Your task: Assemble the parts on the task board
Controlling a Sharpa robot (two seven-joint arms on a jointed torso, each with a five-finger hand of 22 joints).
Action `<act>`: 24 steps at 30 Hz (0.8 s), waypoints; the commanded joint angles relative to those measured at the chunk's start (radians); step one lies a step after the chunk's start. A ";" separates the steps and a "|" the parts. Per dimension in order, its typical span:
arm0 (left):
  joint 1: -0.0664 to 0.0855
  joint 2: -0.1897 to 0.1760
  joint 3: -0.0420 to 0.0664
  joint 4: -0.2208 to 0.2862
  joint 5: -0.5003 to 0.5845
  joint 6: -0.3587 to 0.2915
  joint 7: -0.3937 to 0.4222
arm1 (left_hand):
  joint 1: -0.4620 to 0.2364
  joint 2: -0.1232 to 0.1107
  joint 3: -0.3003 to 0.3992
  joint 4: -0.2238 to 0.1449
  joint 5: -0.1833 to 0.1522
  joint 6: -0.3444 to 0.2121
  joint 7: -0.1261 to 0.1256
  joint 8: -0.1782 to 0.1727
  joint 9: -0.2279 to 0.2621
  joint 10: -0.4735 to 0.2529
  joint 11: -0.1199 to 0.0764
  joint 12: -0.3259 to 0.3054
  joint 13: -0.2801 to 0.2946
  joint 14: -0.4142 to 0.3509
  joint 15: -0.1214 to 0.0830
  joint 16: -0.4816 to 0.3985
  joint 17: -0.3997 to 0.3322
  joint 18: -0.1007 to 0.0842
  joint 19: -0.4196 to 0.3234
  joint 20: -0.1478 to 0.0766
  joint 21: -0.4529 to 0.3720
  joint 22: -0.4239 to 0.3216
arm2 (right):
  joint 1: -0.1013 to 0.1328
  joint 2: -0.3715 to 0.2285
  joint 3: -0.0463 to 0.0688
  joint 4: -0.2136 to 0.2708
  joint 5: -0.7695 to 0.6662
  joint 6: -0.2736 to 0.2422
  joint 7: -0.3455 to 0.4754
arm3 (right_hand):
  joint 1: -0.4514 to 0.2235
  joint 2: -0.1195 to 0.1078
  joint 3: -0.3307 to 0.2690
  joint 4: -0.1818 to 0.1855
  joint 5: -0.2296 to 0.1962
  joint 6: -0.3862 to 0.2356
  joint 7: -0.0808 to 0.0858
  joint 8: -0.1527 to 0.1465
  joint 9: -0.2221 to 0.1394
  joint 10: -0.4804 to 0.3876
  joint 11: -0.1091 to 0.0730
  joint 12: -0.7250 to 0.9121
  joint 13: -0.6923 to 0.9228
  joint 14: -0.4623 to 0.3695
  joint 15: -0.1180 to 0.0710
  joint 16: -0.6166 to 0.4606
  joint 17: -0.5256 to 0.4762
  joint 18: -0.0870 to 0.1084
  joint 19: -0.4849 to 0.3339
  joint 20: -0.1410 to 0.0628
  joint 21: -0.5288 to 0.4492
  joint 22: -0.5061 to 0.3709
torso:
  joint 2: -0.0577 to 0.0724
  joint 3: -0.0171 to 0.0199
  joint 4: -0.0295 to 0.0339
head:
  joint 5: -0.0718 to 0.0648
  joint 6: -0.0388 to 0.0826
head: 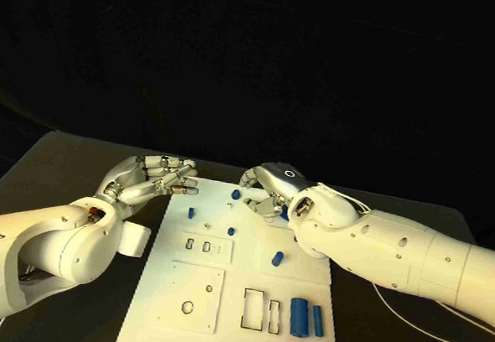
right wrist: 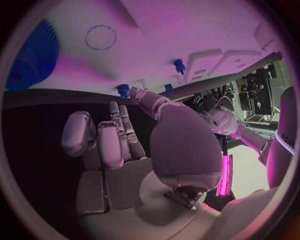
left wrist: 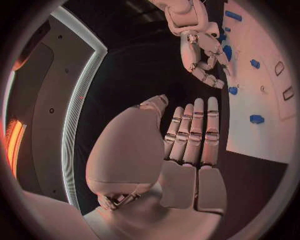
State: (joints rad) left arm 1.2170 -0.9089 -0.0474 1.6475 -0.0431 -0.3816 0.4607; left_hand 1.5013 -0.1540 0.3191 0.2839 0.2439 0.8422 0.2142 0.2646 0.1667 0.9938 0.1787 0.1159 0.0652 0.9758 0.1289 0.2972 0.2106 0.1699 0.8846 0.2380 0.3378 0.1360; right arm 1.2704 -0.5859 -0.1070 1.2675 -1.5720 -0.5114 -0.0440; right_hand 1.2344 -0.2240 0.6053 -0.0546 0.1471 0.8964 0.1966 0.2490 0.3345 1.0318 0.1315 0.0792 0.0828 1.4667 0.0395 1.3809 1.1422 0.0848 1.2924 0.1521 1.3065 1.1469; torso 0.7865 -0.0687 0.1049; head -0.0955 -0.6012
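You have the flat white task board lying mid-desk, matte, with rectangular cut-outs and small ridged blue parts standing on it. Your left hand hovers off the board's far left corner, palm open, fingers straight, side by side, holding nothing. Your right hand sits at the far edge, fingers curled downward beside a blue peg; you cannot tell whether they pinch anything.

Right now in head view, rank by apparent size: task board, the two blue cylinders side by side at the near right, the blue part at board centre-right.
1. Task board
2. Thicker cylinder
3. Thinner cylinder
4. Centre-right part; it lies farther from the camera, so its rank is unsure.
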 commanded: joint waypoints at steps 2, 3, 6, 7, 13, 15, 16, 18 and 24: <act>0.002 0.000 0.001 0.000 0.007 0.019 0.003 | -0.005 -0.004 0.006 -0.003 -0.005 0.003 0.021 -0.007 -0.001 0.004 0.004 -0.003 -0.002 -0.002 0.008 -0.006 0.001 0.013 0.007 0.003 0.002 -0.001 | 0.014 -0.075 0.011 0.067 0.146 -0.006 0.003 | -0.009 0.000 -0.017 0.009 0.015 0.007 -0.006 -0.005 0.003 0.026 -0.005 0.019 0.000 0.023 0.003 0.013 0.014 0.008 0.017 -0.005 0.006 0.016 | -0.007 0.0026 -0.0102 | -0.001 0.004; 0.002 -0.001 0.001 -0.001 0.007 0.019 0.003 | -0.005 -0.004 0.006 -0.003 -0.005 0.003 0.021 -0.007 -0.001 0.004 0.004 -0.003 -0.002 -0.002 0.008 -0.006 0.001 0.013 0.007 0.003 0.002 -0.001 | 0.017 -0.088 0.013 0.076 0.166 0.000 0.004 | -0.010 0.000 -0.019 0.011 0.018 0.008 -0.006 -0.006 0.003 0.031 -0.006 0.022 0.001 0.023 0.002 0.014 0.016 0.008 0.018 -0.006 0.007 0.018 | -0.008 0.0031 -0.0114 | -0.001 0.004; 0.002 -0.002 0.001 -0.001 0.009 0.020 0.003 | -0.005 -0.004 0.006 -0.003 -0.005 0.003 0.021 -0.007 -0.001 0.004 0.004 -0.003 -0.002 -0.002 0.008 -0.006 0.001 0.013 0.007 0.003 0.002 -0.001 | 0.028 -0.144 0.018 0.109 0.235 0.034 0.012 | -0.023 -0.006 -0.036 0.022 0.037 0.006 -0.005 -0.010 0.004 0.050 -0.008 0.034 0.003 0.026 0.000 0.022 0.026 0.005 0.026 -0.007 0.013 0.028 | -0.011 0.0044 -0.0163 | -0.006 0.005; 0.002 -0.002 0.001 -0.001 0.009 0.021 0.002 | -0.005 -0.004 0.007 -0.003 -0.005 0.003 0.021 -0.007 -0.001 0.004 0.004 -0.003 -0.001 -0.002 0.008 -0.007 0.001 0.013 0.007 0.003 0.002 -0.002 | 0.032 -0.167 0.019 0.122 0.254 0.049 0.016 | -0.026 -0.008 -0.041 0.025 0.041 0.005 -0.005 -0.011 0.004 0.052 -0.008 0.035 0.002 0.027 0.000 0.024 0.029 0.004 0.029 -0.008 0.015 0.032 | -0.012 0.0052 -0.0194 | -0.007 0.005; 0.002 -0.001 0.001 -0.002 0.011 0.024 0.002 | -0.005 -0.004 0.007 -0.003 -0.005 0.003 0.021 -0.007 -0.001 0.004 0.004 -0.003 -0.001 -0.002 0.008 -0.007 0.001 0.013 0.007 0.003 0.002 -0.002 | 0.040 -0.253 0.022 0.160 0.279 0.109 0.027 | -0.032 -0.027 -0.089 0.035 0.057 -0.006 -0.001 -0.023 0.004 0.040 -0.005 0.032 -0.002 0.025 0.003 0.025 0.022 0.006 0.024 -0.007 0.007 0.024 | -0.016 0.0099 -0.0285 | -0.012 0.003; 0.002 0.000 0.001 -0.003 0.011 0.025 0.002 | -0.005 -0.004 0.007 -0.003 -0.006 0.003 0.021 -0.007 -0.002 0.004 0.004 -0.004 -0.001 -0.001 0.008 -0.007 0.001 0.013 0.007 0.003 0.002 -0.002 | 0.040 -0.274 0.022 0.167 0.267 0.124 0.025 | -0.031 -0.029 -0.113 0.039 0.062 -0.014 0.001 -0.030 0.004 0.032 -0.003 0.030 -0.004 0.023 0.005 0.024 0.018 0.007 0.021 -0.006 0.002 0.020 | -0.016 0.0137 -0.0314 | -0.010 0.000; 0.002 0.000 0.001 -0.003 0.011 0.026 0.002 | -0.005 -0.004 0.007 -0.003 -0.006 0.003 0.021 -0.007 -0.002 0.004 0.004 -0.004 -0.001 -0.001 0.008 -0.007 0.001 0.013 0.007 0.003 0.002 -0.002 | 0.041 -0.281 0.022 0.168 0.263 0.128 0.025 | -0.031 -0.030 -0.124 0.041 0.063 -0.018 0.001 -0.032 0.003 0.030 -0.002 0.030 -0.005 0.022 0.005 0.023 0.016 0.007 0.020 -0.005 0.001 0.018 | -0.016 0.0142 -0.0315 | -0.010 0.000; 0.002 0.001 0.001 -0.004 0.012 0.026 0.002 | -0.005 -0.004 0.007 -0.003 -0.006 0.003 0.021 -0.007 -0.002 0.004 0.004 -0.004 -0.001 -0.001 0.008 -0.007 0.001 0.013 0.007 0.003 0.002 -0.002 | 0.040 -0.296 0.022 0.169 0.247 0.141 0.021 | -0.021 -0.024 -0.163 0.048 0.067 -0.023 0.003 -0.039 0.004 0.024 -0.002 0.032 -0.006 0.021 0.005 0.024 0.013 0.007 0.020 -0.003 -0.002 0.017 | -0.017 0.0167 -0.0325 | -0.010 -0.001; 0.002 0.002 0.001 -0.006 0.012 0.029 0.001 | -0.005 -0.004 0.007 -0.003 -0.006 0.003 0.021 -0.007 -0.002 0.004 0.004 -0.004 -0.001 -0.001 0.008 -0.007 0.001 0.013 0.007 0.003 0.002 -0.002 | 0.035 -0.295 0.021 0.158 0.207 0.163 0.007 | 0.023 0.006 -0.300 0.076 0.072 -0.051 0.013 -0.064 0.005 0.059 0.002 0.072 0.009 0.024 0.009 0.036 0.026 0.003 0.036 0.001 0.007 0.040 | -0.016 0.0205 -0.0351 | -0.006 -0.002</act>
State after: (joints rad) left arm 1.2174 -0.9098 -0.0476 1.6413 -0.0365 -0.3745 0.4576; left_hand 1.5013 -0.1540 0.3217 0.2813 0.2439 0.8422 0.2142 0.2609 0.1668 0.9938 0.1787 0.1160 0.0653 0.9757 0.1290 0.2972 0.2104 0.1699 0.8846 0.2380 0.3378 0.1351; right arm 1.3077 -0.8867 -0.0854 1.4273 -1.3343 -0.4014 -0.0332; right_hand 1.2482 -0.2183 0.3183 0.0172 0.2150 0.8524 0.2120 0.1901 0.3379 1.0721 0.1365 0.1401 0.0863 1.4665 0.0466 1.4120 1.1603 0.0847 1.3183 0.1530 1.3065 1.1764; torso 0.7702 -0.0511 0.0714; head -0.1023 -0.6030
